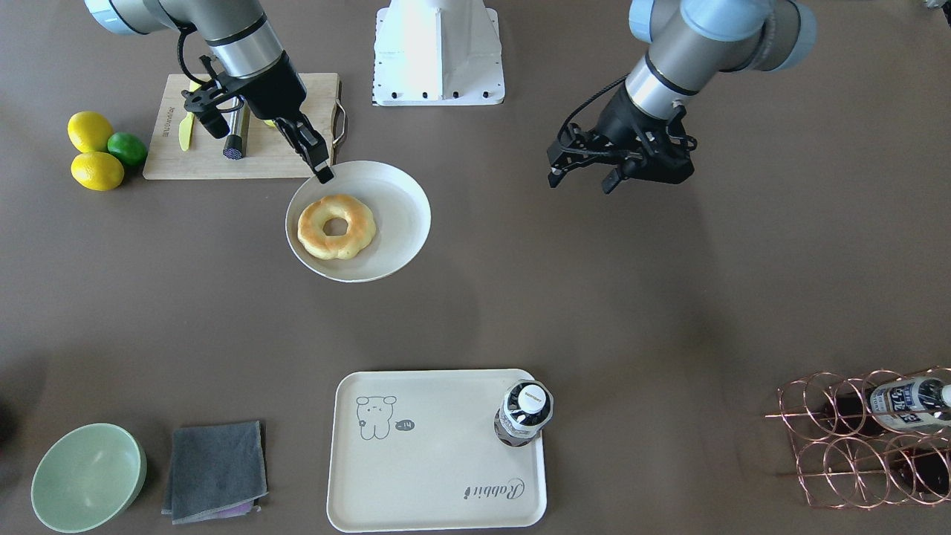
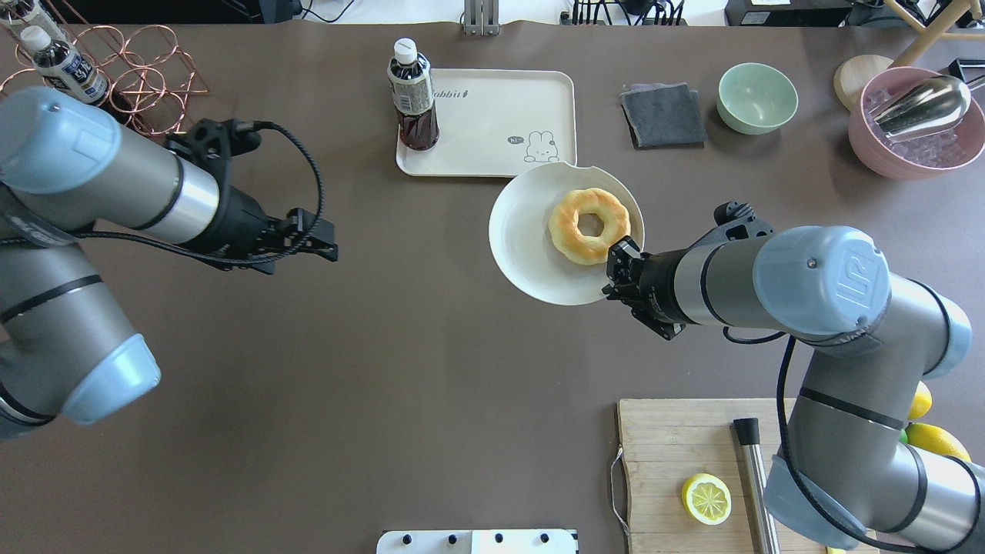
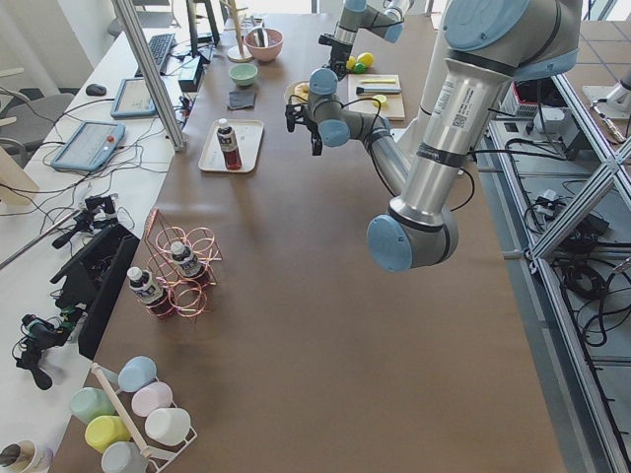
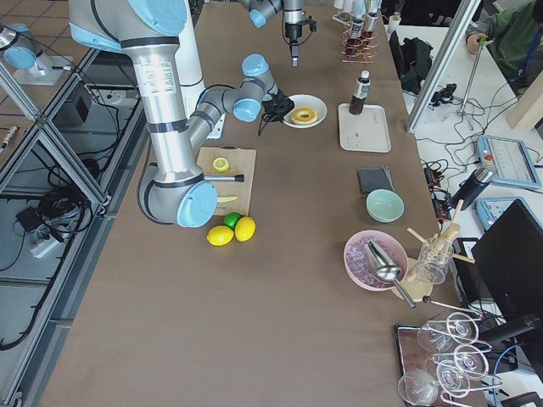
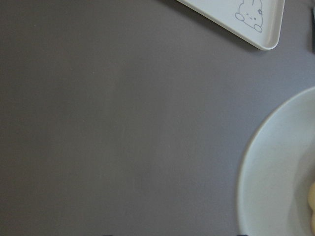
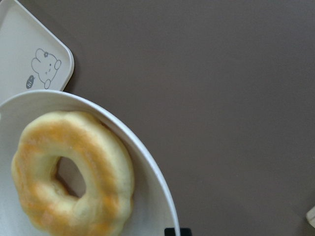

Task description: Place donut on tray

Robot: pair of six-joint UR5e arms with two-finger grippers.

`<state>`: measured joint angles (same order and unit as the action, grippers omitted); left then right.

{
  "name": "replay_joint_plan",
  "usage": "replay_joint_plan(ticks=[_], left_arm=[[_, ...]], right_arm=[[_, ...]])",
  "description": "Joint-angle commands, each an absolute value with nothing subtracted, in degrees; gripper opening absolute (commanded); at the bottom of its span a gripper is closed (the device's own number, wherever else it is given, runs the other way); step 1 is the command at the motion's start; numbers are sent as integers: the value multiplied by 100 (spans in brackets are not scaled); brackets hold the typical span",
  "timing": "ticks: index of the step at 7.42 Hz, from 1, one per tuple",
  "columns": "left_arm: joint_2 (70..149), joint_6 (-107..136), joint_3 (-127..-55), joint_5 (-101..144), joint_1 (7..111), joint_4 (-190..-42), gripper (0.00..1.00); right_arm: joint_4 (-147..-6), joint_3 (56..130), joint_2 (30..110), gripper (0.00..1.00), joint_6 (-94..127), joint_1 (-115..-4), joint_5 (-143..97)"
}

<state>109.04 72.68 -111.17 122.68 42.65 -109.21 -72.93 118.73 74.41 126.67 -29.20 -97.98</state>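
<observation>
Matt brown table, smooth cream tray and white plate, wooden cutting board, grey cloth.

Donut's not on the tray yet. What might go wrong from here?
The right gripper holds the rim of the plate, beside the donut, so a careless move could tip the plate. A bottle stands on one corner of the tray; a careless placement could knock it over.
</observation>
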Motion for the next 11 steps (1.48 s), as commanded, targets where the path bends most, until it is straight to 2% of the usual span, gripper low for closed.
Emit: replay_joint_plan(ticks=[1, 3, 5, 8, 11], left_arm=[[9707, 5281, -11066, 13619, 5585, -11268, 98], [9073, 3927, -10917, 14034, 6342, -11276, 98], [8852, 2703, -10513, 14377, 6862, -11285, 98], [8447, 2566, -10547, 14458, 7084, -11644, 98], [8411, 2566, -10564, 14458, 7198, -11663, 98]], right_arm=[[-7295, 11129, 6936, 0, 12718, -3417, -9852], [-7295, 10227, 6131, 0, 13156, -3699, -9861], [-7278, 9357, 5444, 0, 13315, -3840, -9861], [-7216, 7162, 3855, 0, 13447, -4069, -9984], [-5768, 5586, 3535, 0, 13438, -4148, -9976]])
